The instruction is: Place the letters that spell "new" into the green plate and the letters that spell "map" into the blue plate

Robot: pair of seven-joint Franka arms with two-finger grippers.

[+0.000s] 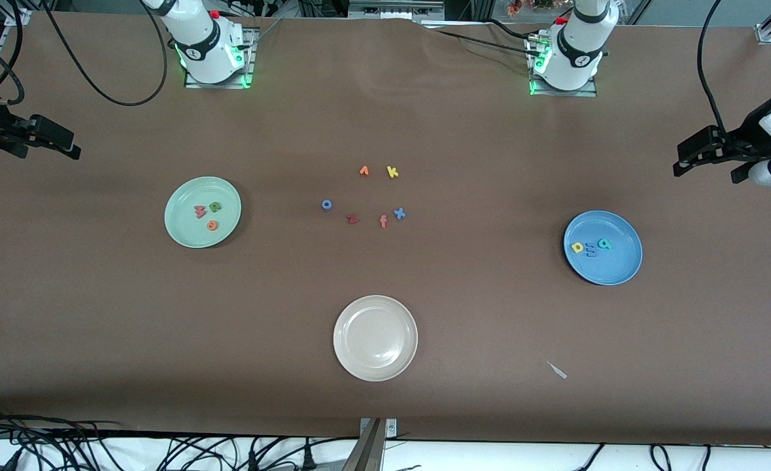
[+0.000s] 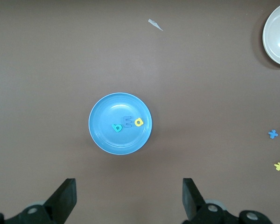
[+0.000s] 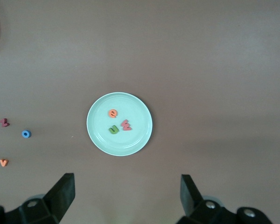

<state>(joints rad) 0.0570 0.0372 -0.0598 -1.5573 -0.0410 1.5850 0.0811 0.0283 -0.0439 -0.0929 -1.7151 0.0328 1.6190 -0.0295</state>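
Observation:
The green plate holds a pink-red w, a green n and an orange e. On the blue plate lie a yellow a, a blue E and a teal b. My right gripper hangs open and empty over the bare table at the right arm's end, apart from the green plate. At the left arm's end, my left gripper is likewise open and empty, high up and apart from the blue plate.
Loose letters lie mid-table: an orange one, a yellow k, a blue ring, a dark red letter, an orange-red f, a blue x. A cream-white plate sits nearer the camera, with a white scrap nearby.

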